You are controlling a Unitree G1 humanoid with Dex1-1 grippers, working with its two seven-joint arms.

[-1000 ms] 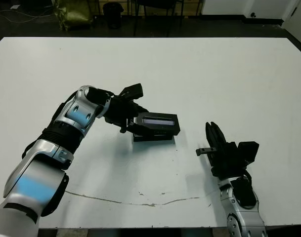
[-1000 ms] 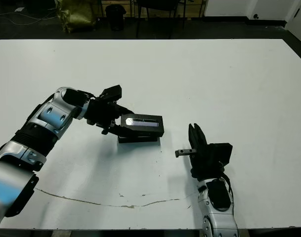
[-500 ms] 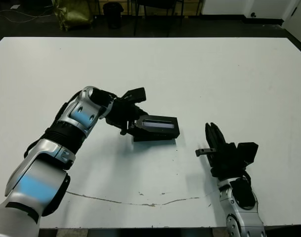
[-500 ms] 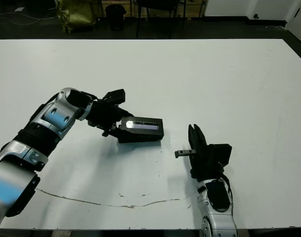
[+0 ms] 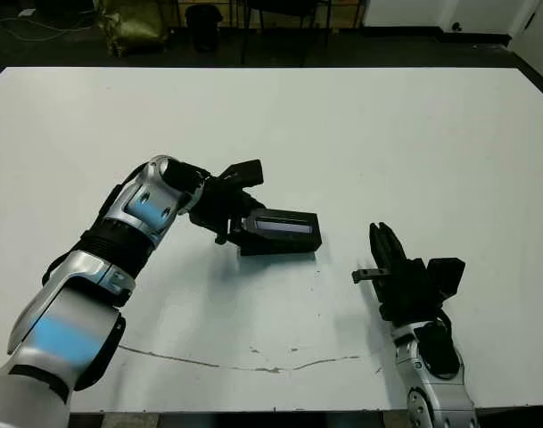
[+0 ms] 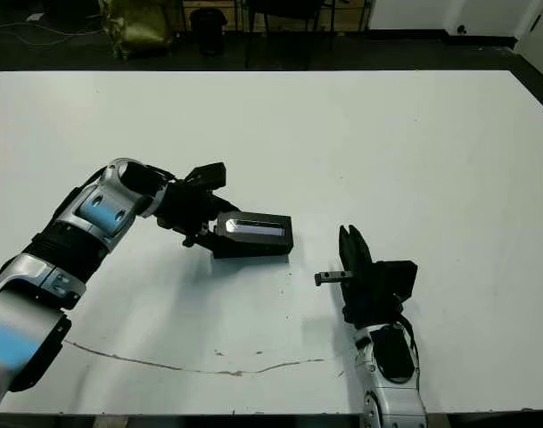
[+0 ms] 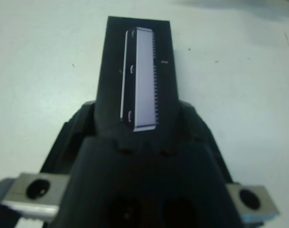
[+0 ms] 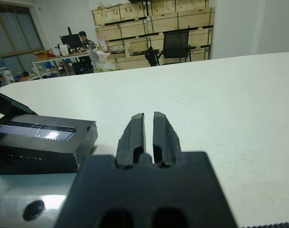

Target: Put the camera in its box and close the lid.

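Observation:
The black lid (image 5: 284, 226), with its pale glossy strip, lies nearly flat on top of the black box (image 5: 275, 248) in the middle of the table. My left gripper (image 5: 244, 203) is shut on the lid's left end, its fingers (image 7: 68, 137) flanking the lid (image 7: 139, 76) in the left wrist view. The camera is hidden. To the right, near the front edge, my right gripper (image 5: 381, 239) rests shut and holds nothing. It points toward the far side, and the box (image 8: 37, 154) shows beside it in the right wrist view.
A thin dark crack line (image 5: 253, 366) runs along the white table (image 5: 387, 134) near its front edge. Beyond the far edge are chairs, crates and a person at a desk (image 8: 82, 40).
The lid has come down slightly onto the box, with my left gripper still on its end. The right arm has not moved.

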